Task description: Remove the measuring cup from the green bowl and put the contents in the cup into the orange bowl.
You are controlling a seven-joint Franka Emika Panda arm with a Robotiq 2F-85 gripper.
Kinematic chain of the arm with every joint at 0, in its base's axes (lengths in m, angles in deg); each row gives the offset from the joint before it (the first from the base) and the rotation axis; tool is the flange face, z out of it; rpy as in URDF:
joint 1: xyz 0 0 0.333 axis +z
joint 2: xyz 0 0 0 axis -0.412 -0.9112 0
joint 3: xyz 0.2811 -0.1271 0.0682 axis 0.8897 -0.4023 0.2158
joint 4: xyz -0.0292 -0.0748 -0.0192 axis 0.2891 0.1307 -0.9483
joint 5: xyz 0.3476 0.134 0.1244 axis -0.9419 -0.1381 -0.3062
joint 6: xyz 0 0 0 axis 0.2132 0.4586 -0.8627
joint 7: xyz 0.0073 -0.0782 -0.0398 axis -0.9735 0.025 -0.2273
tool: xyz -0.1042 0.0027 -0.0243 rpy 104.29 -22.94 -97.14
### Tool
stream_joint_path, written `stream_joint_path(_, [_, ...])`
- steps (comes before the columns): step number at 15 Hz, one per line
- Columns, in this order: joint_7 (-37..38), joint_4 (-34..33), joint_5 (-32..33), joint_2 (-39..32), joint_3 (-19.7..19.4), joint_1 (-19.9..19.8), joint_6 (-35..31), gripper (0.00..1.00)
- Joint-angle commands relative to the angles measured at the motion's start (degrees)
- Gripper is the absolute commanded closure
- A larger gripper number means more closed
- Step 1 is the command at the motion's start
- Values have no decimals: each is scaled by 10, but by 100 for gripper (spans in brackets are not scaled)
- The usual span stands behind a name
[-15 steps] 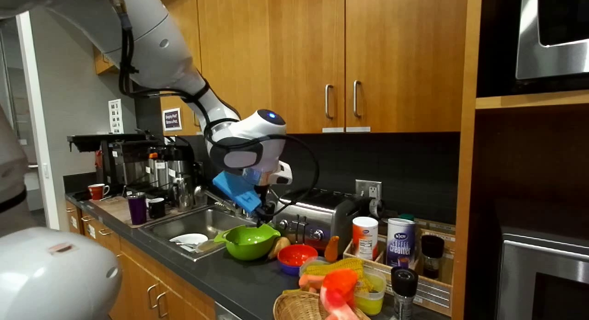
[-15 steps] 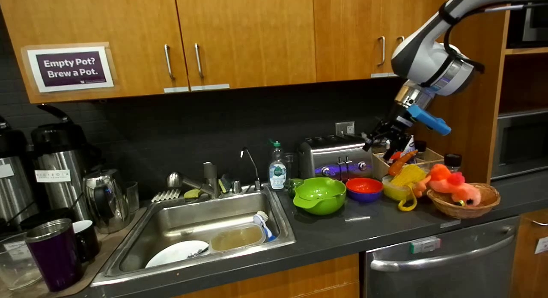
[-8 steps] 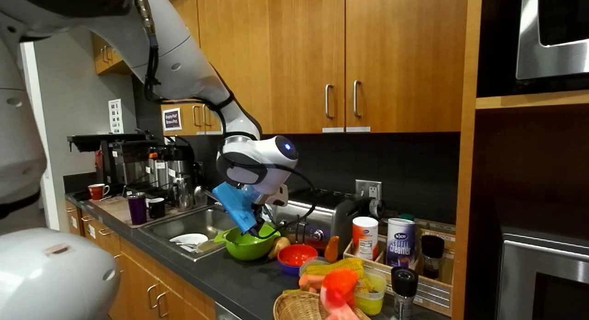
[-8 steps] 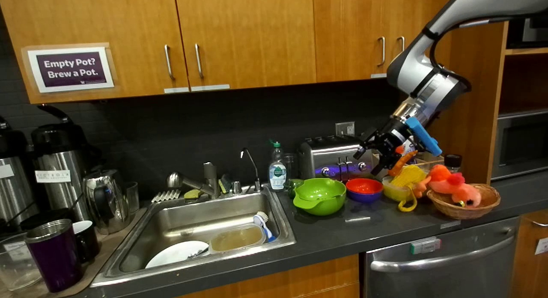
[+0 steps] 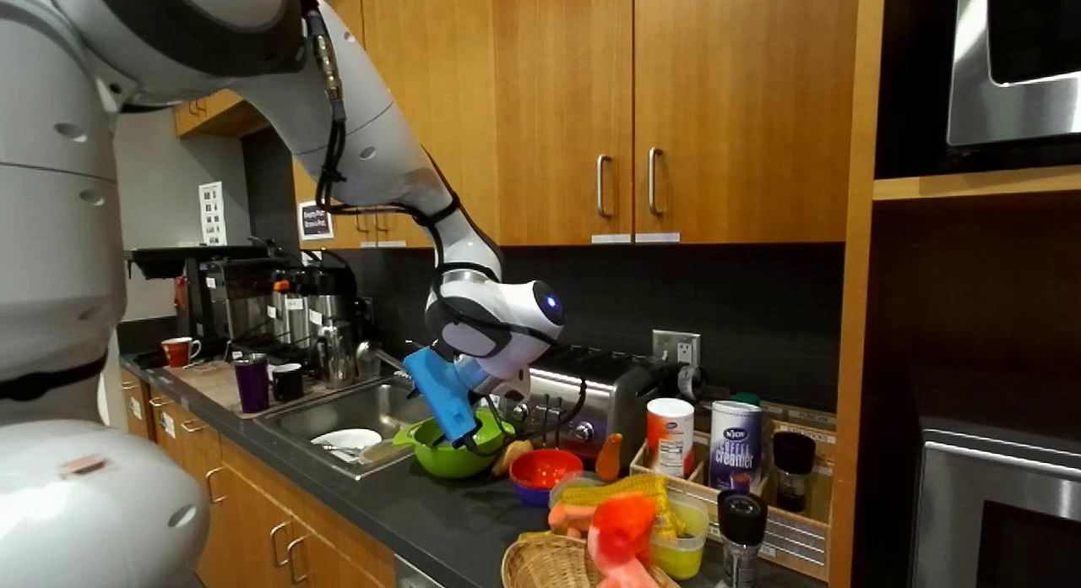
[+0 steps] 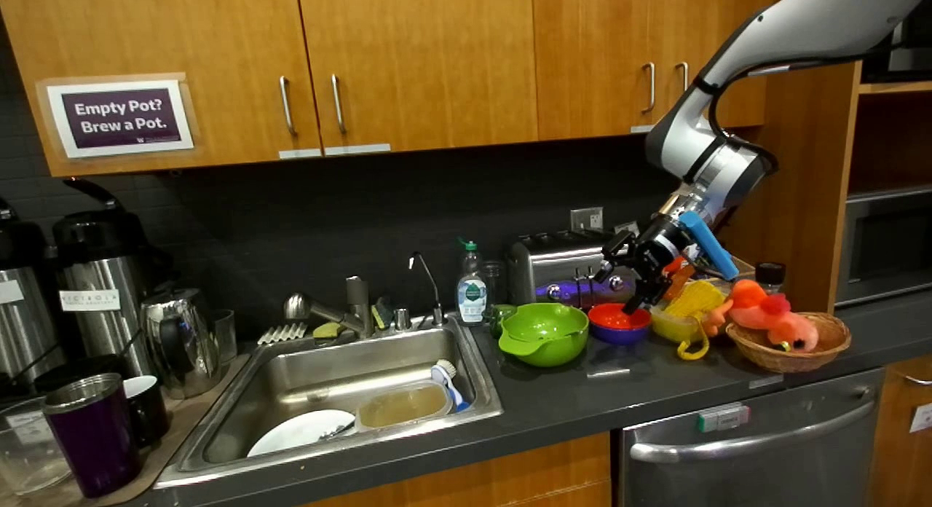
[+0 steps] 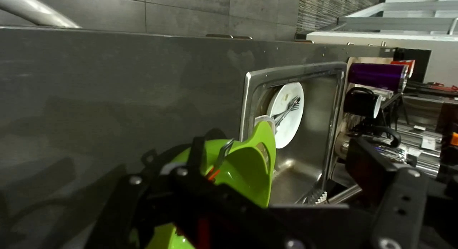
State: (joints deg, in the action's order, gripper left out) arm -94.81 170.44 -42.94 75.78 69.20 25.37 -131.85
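The lime-green bowl (image 6: pixel 545 339) stands on the counter right of the sink, its spout towards the sink. Inside it, in the wrist view, a thin grey looped piece (image 7: pixel 224 150) with orange marks peeks past my finger; I cannot tell whether it belongs to the measuring cup, which is otherwise hidden. Close by sits the orange bowl (image 6: pixel 610 317), red-orange inside over a purple-blue outside. My gripper (image 6: pixel 617 288) is tilted, jaws wide apart with nothing between them. In that exterior view its lower finger overlaps the orange bowl's rim; contact cannot be judged. The green bowl (image 7: pixel 247 166) lies partly behind one finger.
Behind the bowls stands a toaster (image 6: pixel 540 266). A yellow container (image 6: pixel 666 326) with vegetables and a woven basket (image 6: pixel 790 360) with a pink toy are to the right. The sink (image 6: pixel 477 347) holds a white plate (image 6: pixel 298 430). Wall cabinets (image 6: pixel 437 63) hang above.
The arm has come down, and my gripper has moved lower and towards the orange and green bowls. Its jaws have stayed open; the bowls have not moved.
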Motion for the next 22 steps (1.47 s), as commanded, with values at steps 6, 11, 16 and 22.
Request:
stream_joint_path(6, [1,-9,2,-12,22,-21,0,0])
stream_joint_path(11, [-28,-22,-18,-34,21,-25,-4,0])
stream_joint_path(16, [-100,-61,-81,-90,23,-37,-10,0])
stream_joint_path(22, [-149,-115,-134,-150,30,-40,6,0])
